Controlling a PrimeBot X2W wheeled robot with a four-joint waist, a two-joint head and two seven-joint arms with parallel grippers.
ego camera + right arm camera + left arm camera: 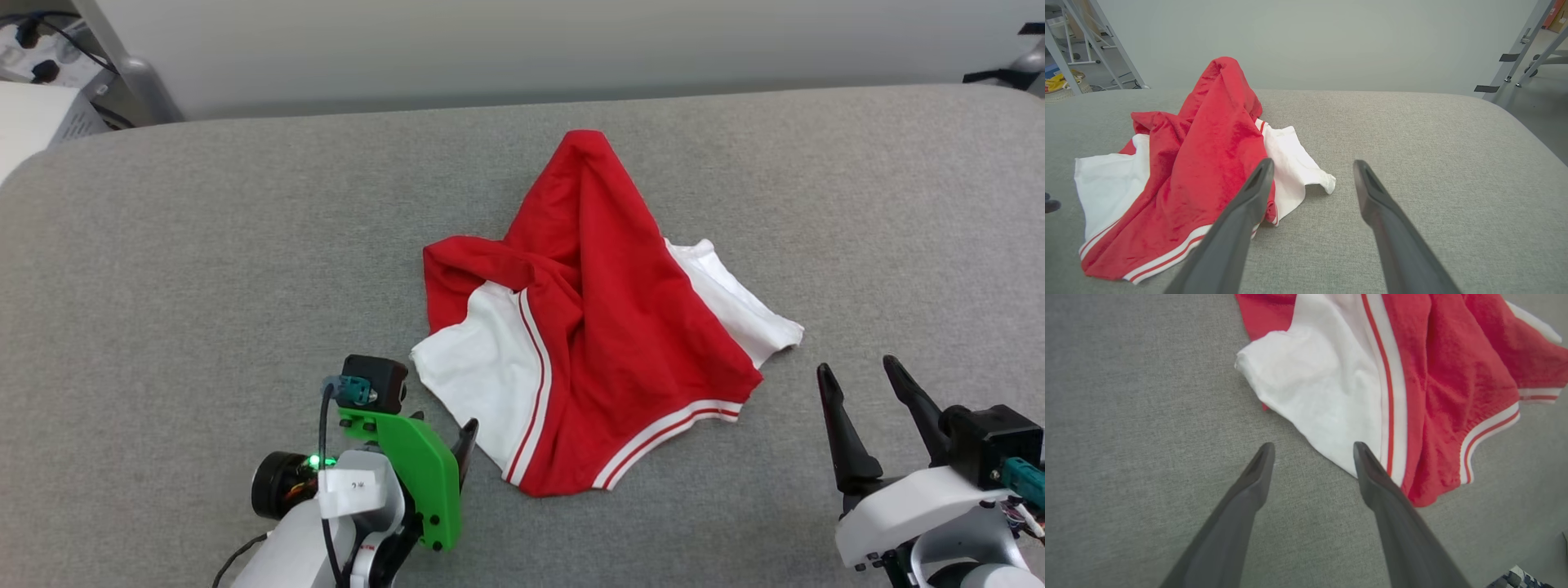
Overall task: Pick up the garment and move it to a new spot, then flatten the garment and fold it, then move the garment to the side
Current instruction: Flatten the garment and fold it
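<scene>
Spread and empty, the left gripper [1312,449] at the garment's [604,327] 8 o'clock should pinch the near white corner. The right gripper [857,365], equally wide, should take the 4 o'clock corner.

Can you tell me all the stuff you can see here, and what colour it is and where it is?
garment: one, red with white panels and striped trim, crumpled in a heap in the middle of the table
table: one, grey cloth top, under everything
wall: one, pale grey, behind the table
metal leg: one, grey, past the table's far left corner
white box: one, white, at the far left edge
green plate: one, bright green, on the left wrist
left gripper: one, dark fingers, open, at the garment's near-left white edge
right gripper: one, dark fingers, open, over bare table to the right of the garment
</scene>
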